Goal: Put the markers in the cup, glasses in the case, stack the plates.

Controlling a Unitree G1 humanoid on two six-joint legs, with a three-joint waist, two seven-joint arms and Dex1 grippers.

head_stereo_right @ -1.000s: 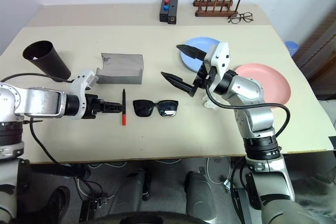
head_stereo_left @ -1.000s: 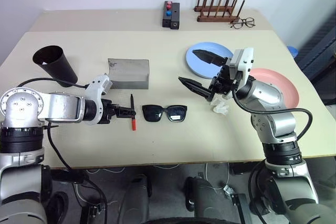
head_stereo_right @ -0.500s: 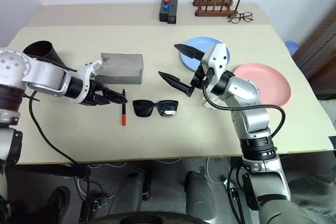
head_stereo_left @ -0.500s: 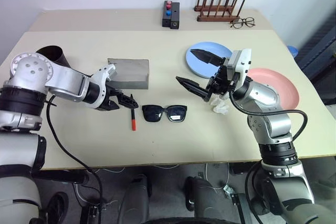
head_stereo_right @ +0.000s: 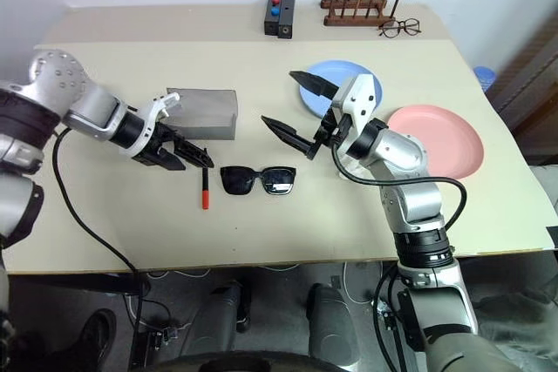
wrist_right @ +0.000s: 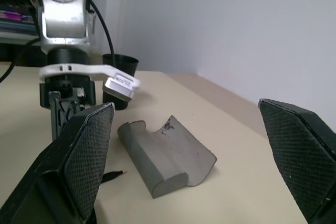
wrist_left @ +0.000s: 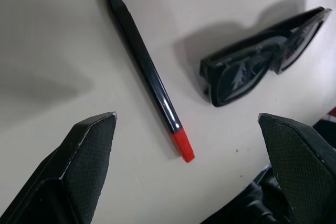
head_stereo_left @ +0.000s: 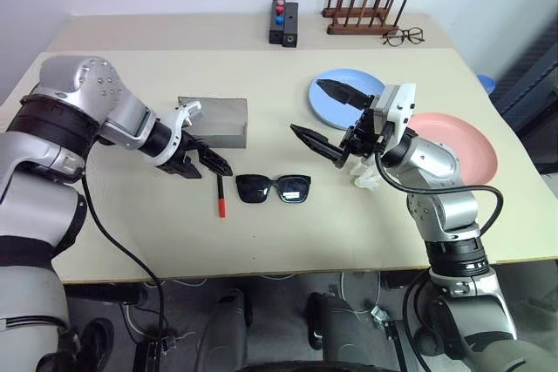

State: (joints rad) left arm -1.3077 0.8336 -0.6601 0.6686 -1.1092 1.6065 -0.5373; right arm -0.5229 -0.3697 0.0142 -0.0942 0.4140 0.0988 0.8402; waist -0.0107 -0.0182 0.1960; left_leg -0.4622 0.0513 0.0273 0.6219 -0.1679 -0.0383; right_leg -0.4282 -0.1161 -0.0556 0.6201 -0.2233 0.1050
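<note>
Low in the frame, the marker point(head_stereo_left: 220, 193) lies flat on the desk point(head_stereo_left: 288, 233) just left of the sunglasses point(head_stereo_left: 274, 187), with the left end effector point(head_stereo_left: 207, 163) released and angled down just above its upper tip, apparently lining up a pick. Mid-frame, the right end effector point(head_stereo_left: 324, 115) hangs spread and empty above the desk, likely waiting its turn. Farther back lie the grey case point(head_stereo_left: 214, 121), blue plate point(head_stereo_left: 340, 98) and pink plate point(head_stereo_left: 466, 141), unstacked; the cup point(wrist_right: 119, 77) stands beyond the left arm.
</note>
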